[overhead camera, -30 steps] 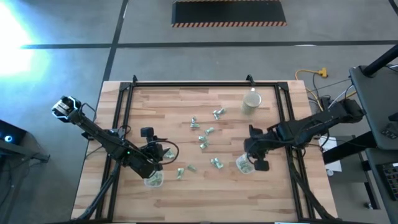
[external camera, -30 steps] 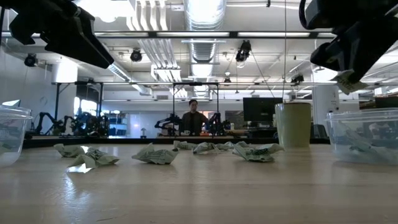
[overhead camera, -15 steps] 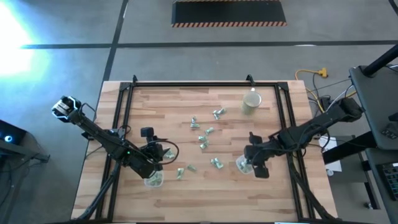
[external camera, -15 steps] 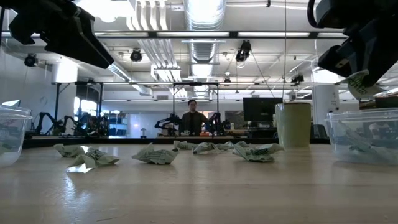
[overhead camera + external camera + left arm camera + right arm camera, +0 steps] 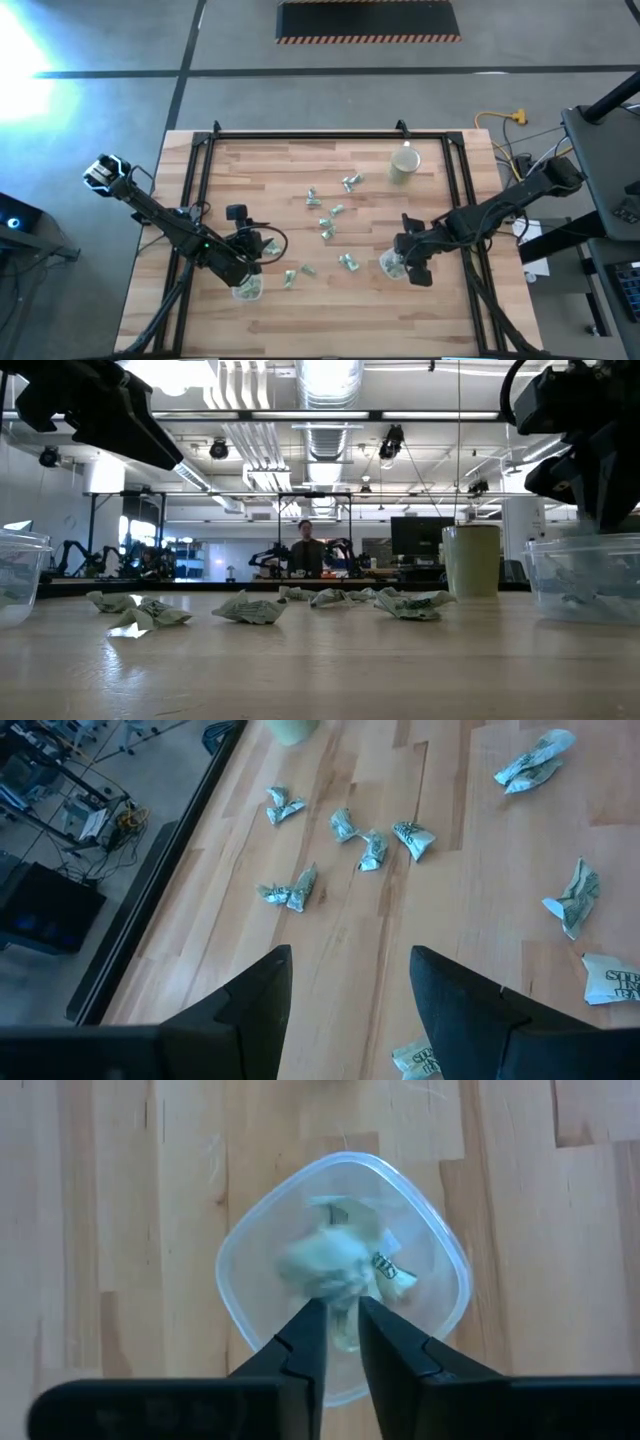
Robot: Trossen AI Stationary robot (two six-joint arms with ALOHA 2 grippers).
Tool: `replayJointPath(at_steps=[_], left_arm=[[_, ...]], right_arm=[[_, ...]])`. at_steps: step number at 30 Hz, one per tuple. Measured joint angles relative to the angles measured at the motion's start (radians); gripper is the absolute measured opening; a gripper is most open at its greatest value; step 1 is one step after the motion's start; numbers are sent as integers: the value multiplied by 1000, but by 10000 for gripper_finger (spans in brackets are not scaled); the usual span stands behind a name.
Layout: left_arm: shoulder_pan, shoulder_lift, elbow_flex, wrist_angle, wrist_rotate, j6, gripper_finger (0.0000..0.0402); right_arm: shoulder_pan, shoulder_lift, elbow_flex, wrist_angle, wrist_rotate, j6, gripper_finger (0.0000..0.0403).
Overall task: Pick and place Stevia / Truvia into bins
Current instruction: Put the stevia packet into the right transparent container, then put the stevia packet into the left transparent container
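We see the table (image 5: pixel 300 320) at mid-frame in the high view. One bin (image 5: pixel 247 289) sits lower left under the left gripper (image 5: pixel 252 262), the other bin (image 5: pixel 392 264) lower right under the right gripper (image 5: pixel 398 250). Sachets (image 5: pixel 327 226) lie scattered between them; a cup (image 5: pixel 404 165) stands upper right.

Two dark, slender arms of jointed segments, mostly matte black. Left arm (image 5: pixel 165 225) tipped by a pale ringed joint at its outer end (with a small green light midway). Right arm (image 5: pixel 500 205) uniformly black, ending in tapered wedge-shaped fingers (image 5: pixel 300 1345).
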Motion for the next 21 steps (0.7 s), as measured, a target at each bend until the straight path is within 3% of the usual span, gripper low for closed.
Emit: replayJointPath(at_steps=[11, 16, 21], left_arm=[[0, 0, 0, 6, -4, 0, 187], [0, 0, 0, 43, -15, 27, 187], [11, 0, 0, 55, 87, 28, 187]], right_arm=[[0, 0, 23, 4, -9, -30, 137], [0, 0, 84, 7, 17, -146, 138], [0, 0, 142, 7, 97, -274, 127]])
